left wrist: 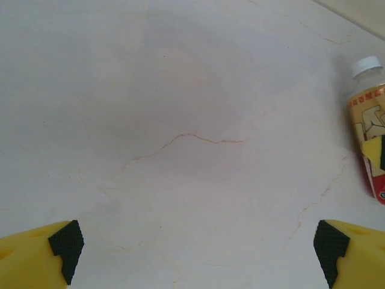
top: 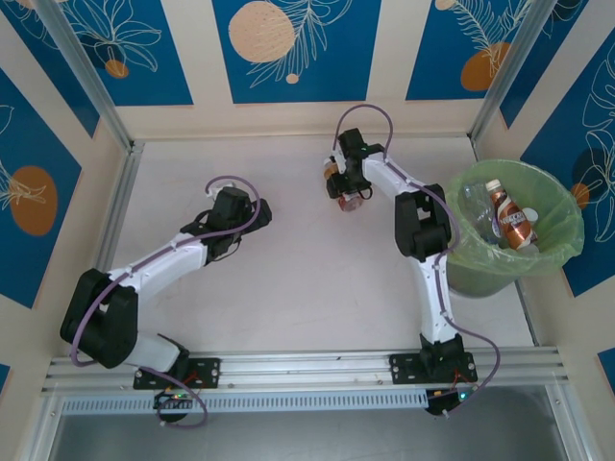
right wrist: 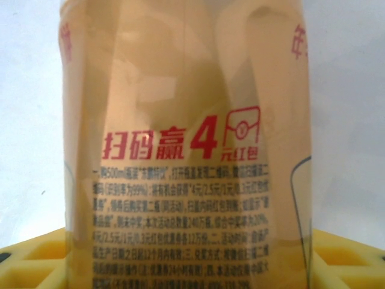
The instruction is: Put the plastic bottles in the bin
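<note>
Plastic bottles (top: 509, 217) already lie inside the bin (top: 569, 227) in the overhead view, a brown-labelled one uppermost among clearer ones. The bin stands at the right edge of the tabletop (top: 298, 288), lined with a light-green bag (top: 465, 252). Well to its left, toward the far middle of the tabletop, the right end effector (top: 346, 194) sits over one more bottle, the white-capped bottle (top: 353, 202). The left end effector (top: 258, 213) hovers apart from it, near the middle left, with nothing in it.

From the left wrist, the left end effector (left wrist: 198, 251) has its fingers (left wrist: 65, 247) spread wide over bare, veined tabletop (left wrist: 180, 120). The white-capped bottle (left wrist: 366, 114) shows at the right edge, beige and red label below the cap, with a yellow finger at its side.

From the right wrist, the white-capped bottle (right wrist: 186, 120) stands close up, its beige label carrying red and black print. The right end effector (right wrist: 189, 256) has a yellow finger (right wrist: 36, 259) at each flank of the bottle, closing on it.
</note>
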